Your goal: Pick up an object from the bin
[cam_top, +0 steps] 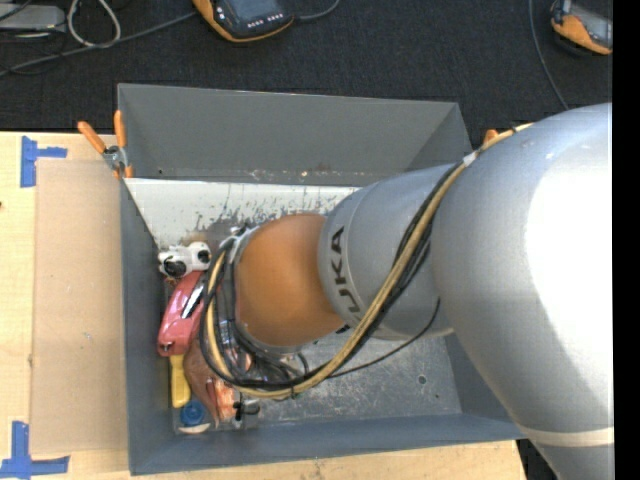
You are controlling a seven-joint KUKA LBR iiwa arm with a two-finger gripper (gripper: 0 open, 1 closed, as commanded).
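Evidently we hover left in the bin [300, 148] because a pink piece [180, 313] and yellow stick [179, 383] lie there; whether the pincer [228, 393] grips we cannot tell.

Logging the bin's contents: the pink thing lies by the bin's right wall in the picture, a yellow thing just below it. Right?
No. The camera view shows the pink thing by the bin's left wall, not the right; the yellow thing does lie just below it.
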